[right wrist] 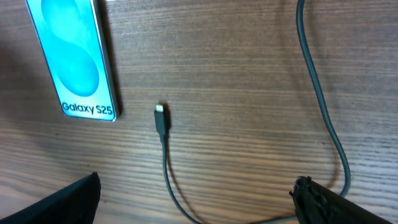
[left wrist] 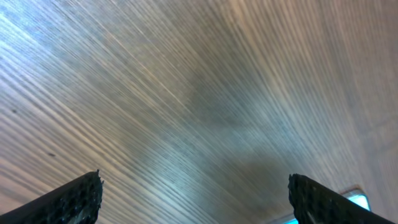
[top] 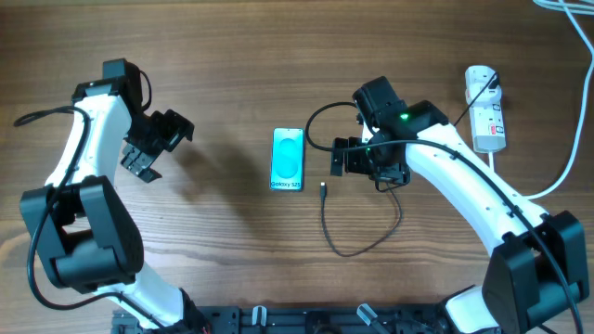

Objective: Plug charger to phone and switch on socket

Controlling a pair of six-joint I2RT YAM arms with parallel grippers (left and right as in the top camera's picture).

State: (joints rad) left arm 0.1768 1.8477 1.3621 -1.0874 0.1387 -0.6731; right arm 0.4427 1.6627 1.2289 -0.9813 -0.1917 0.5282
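Though wide apart, right fingers (right wrist: 336, 205) empty above the charger (right wrist: 161, 119).

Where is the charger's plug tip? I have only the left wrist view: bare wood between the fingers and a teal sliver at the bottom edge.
Observer: The charger plug tip lies on the table beside the lettered end of the phone. It is apart from the phone and not plugged in.
Operator: Is the right gripper holding the cable?
Observer: No. The right gripper is open and holds nothing, just right of the phone.
Operator: And the socket?
Observer: The socket lies near the table's right edge with a black plug in it. I cannot tell its switch state.
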